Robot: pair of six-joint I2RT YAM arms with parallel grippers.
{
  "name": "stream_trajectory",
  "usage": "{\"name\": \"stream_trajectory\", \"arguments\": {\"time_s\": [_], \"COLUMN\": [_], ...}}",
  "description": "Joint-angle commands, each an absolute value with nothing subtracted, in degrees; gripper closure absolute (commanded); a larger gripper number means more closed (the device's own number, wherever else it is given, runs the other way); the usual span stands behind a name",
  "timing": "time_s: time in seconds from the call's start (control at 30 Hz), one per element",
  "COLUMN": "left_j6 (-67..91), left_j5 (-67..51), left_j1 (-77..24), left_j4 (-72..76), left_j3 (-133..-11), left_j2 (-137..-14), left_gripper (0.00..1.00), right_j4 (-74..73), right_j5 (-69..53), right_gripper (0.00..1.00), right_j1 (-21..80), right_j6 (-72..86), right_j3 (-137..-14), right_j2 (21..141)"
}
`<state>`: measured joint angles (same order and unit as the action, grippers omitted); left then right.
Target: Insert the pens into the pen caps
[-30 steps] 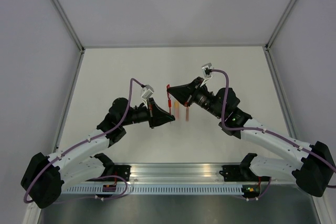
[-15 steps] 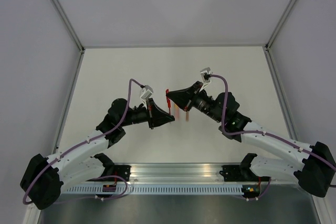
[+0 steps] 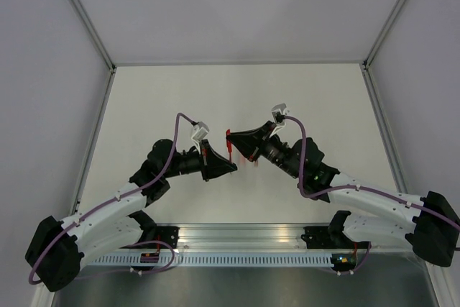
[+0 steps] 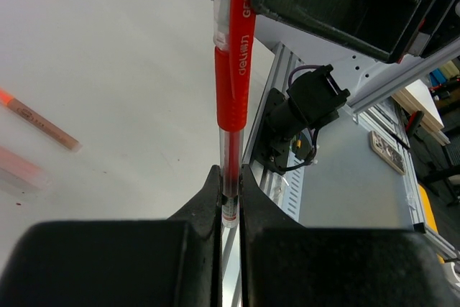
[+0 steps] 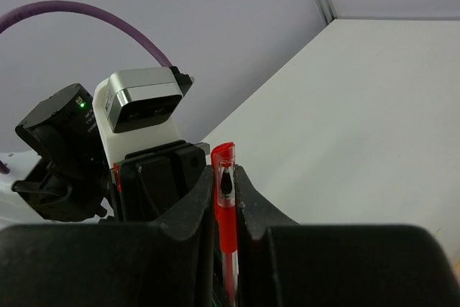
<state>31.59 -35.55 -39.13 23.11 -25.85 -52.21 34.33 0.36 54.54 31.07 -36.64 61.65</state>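
Setting: white matt table (image 3: pixel 237 91), grey panel walls and aluminium frame posts around it; two black-and-white arms meet above its middle.

Item 1. Slim clear-barrelled pen with red ink core (image 4: pixel 228 150). Held off the table, between the two grippers. Its lower end is clamped by the left gripper (image 4: pixel 230 181), jaws closed tight on the barrel. Its upper end runs into Item 2.

Item 2. Red plastic cap with clip, lettered "deli" (image 4: pixel 236 55). Sits over the pen's upper part, in line with the barrel. The right gripper (image 5: pixel 224 177) has its jaws closed on it, and the cap's end stands proud of the fingertips in the right wrist view. A stretch of bare barrel shows between the cap's lip and the left fingers. Whether the cap is fully home cannot be told.

Item 3. Loose orange pen with pale body (image 4: pixel 39 124), lying flat on the table, well apart from the held pair. A second one near it is too blurred to describe.

Condition and risks, as judged:
- Joining step appears under way or near done; loose stock is not yet capped.
- Any tilt between the arms would bend the thin barrel or jam the lip.
- The pen could slide through the left fingers under push, leaving the cap half seated.
- Letting go before a firm seat would drop either part.
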Motion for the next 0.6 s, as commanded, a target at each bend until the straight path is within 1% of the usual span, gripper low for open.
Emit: {"name": "stream_trajectory", "arguments": {"time_s": [0.0,0.17,0.57], "left_j6": [33.4,33.14,32.52], "left_j5": [-29.88,-30.5,-30.23], "left_j1": [-38.58,-38.67,-38.67], "left_j4": [27.25,27.86,27.42], "left_j3": [-26.63,-26.19,-26.19], "left_j2": [-50.45,-49.57,-48.78], "left_gripper": [0.98,0.98,0.98], "right_j4": [32.52,29.89,29.0], "right_j5": [-0.88,-2.01,-5.8], "right_gripper": [1.0,1.0,1.0], "right_j1": [57.13,57.74,58.27], "right_j6": [29.01,26.54,28.3], "right_j3": [-34.63,-35.42,-34.19], "right_j2": [60.64,61.35,61.26]}}
